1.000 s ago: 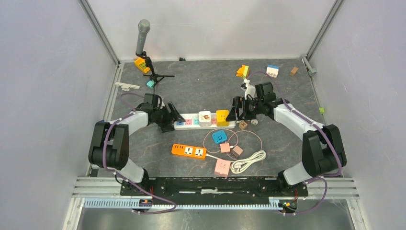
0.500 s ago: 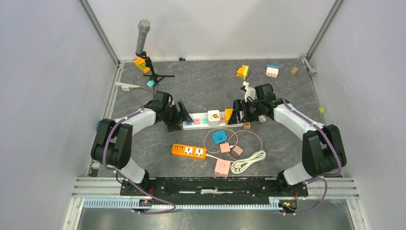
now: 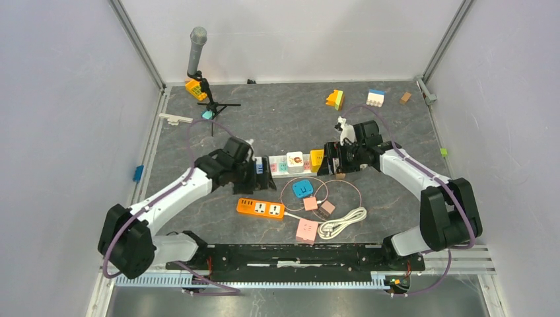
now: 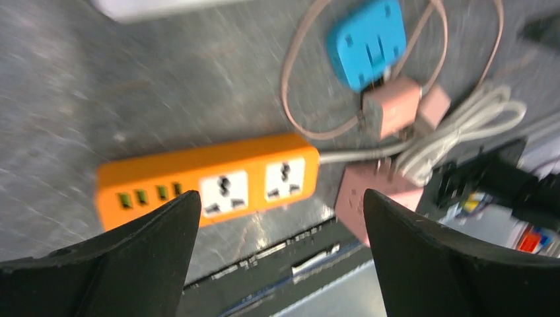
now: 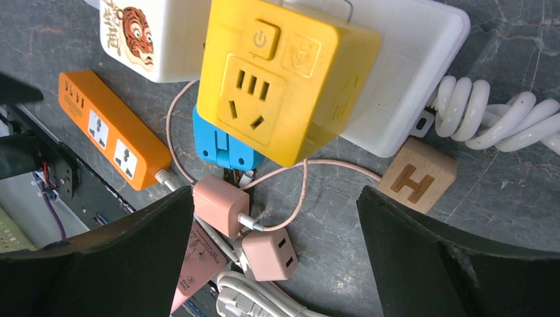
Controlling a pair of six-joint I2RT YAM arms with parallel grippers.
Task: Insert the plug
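The yellow cube-shaped plastic plug (image 5: 284,79) stands on the long white plastic power strip (image 5: 409,72) near the middle of the grey stone-patterned desk (image 3: 277,119). From overhead, a white tiger-printed cube (image 5: 142,33) is at its 9 o'clock. The right gripper (image 5: 275,198) hovers over the plug, fingers spread, not pinching it. In the last second the left gripper (image 4: 282,198) has left the strip's 9 o'clock end, spread its fingers wider and swung toward the orange plastic socket bar (image 4: 218,175) at 7 o'clock. The plug looks seated, so insertion seems done.

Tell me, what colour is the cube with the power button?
The cube is yellow; the right wrist view shows it best.
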